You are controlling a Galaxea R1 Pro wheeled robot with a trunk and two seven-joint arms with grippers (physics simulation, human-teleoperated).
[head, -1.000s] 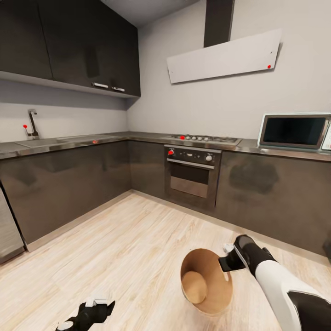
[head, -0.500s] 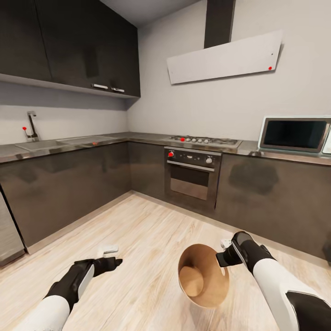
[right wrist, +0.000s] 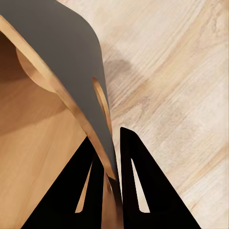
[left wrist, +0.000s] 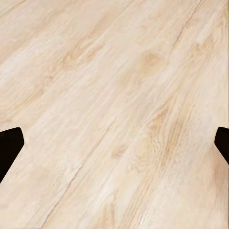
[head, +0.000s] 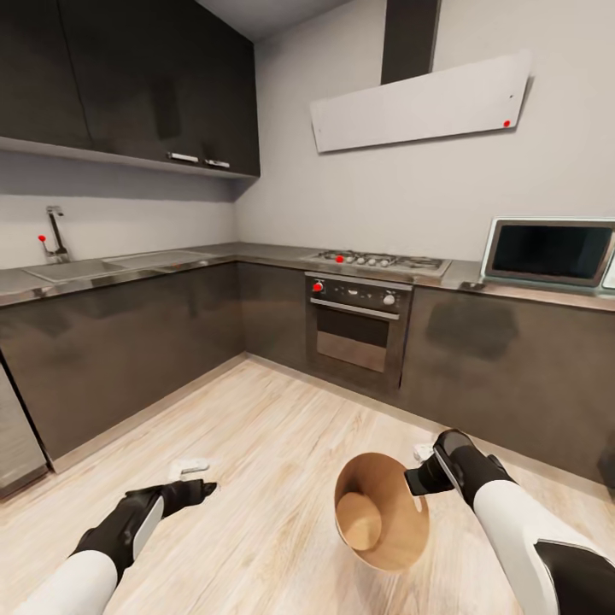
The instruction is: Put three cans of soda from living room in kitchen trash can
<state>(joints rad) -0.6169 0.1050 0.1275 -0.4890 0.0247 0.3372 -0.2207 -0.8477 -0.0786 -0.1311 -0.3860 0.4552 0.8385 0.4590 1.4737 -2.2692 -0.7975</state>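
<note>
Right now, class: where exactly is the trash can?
In the head view the trash can sits low and right of centre, above the kitchen's wood floor, its rim pinched by the right gripper.

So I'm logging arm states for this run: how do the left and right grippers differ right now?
The right gripper is shut on the tash can, one finger either side of its rim, while the left gripper is open and holds nothing. The right gripper holds the bucket tilted above the floor; the left gripper hangs over bare boards. Both have black fingers and sit low in the kitchen.
</note>
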